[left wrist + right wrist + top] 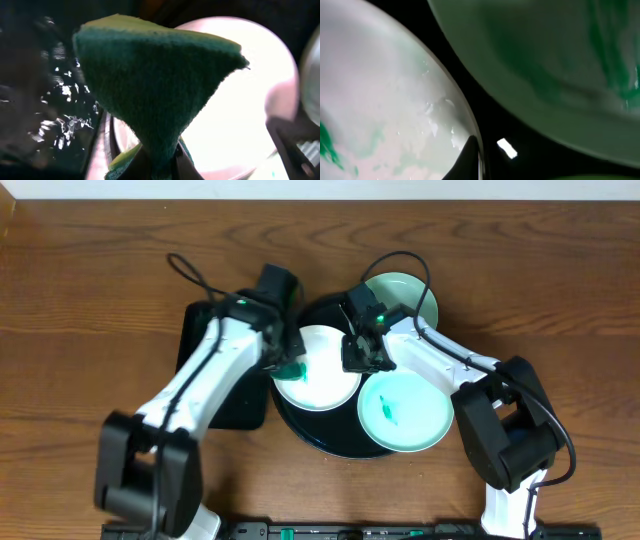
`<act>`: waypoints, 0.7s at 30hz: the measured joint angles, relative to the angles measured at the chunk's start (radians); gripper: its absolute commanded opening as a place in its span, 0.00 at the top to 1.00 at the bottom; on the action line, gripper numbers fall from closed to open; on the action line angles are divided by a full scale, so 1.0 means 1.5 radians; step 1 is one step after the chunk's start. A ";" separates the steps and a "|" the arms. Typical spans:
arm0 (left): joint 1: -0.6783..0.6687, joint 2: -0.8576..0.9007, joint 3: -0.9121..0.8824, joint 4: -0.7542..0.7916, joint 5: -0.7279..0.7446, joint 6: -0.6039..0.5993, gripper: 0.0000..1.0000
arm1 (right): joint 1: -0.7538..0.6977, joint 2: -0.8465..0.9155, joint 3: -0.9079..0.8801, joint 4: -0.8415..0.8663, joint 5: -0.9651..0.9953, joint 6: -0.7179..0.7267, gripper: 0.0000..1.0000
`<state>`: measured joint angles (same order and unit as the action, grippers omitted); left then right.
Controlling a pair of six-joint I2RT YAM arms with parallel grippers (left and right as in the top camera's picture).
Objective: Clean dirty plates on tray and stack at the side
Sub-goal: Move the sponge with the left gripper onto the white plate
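Looks to be the wiping step, on the first plate. Left end effector [285,360] clamped narrow on a green sponge [150,85], held at the left edge of the white plate [325,380], which lies in the left half of the round black tray [296,426] at frame centre. Right end effector [362,358] parked at that plate's right rim, one dark fingertip [469,156] showing against the edge in the wrist view; cannot tell whether pinching the rim or only resting beside it. Faint teal streaks visible on the white plate from the right wrist, so probably not clean yet. Next, by judgement: press the sponge flat and sweep across the middle while keeping the plate from sliding, then lift it out and set it down beside the tray. Two more to go: a mint plate [412,425] at the tray's lower right with a teal smear [388,408] in its middle, and a second mint plate [408,292] at the upper right, overhanging the tray's rim (its face mostly hidden behind the right arm). In the way: both wrists crowded over one plate, the smeared mint plate just beside the white one, and a dark green rectangular tray [195,335] under the left arm taking up the surface [90,300] to the left.
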<state>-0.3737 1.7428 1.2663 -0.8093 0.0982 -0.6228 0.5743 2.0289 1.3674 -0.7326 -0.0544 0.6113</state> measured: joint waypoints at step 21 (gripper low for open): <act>-0.059 0.121 -0.001 0.106 0.076 0.114 0.93 | 0.000 0.000 0.003 -0.021 0.006 0.045 0.98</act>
<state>-0.4618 1.9247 1.2644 -0.6506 0.2119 -0.4511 0.5743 2.0289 1.3724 -0.7643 -0.0452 0.6781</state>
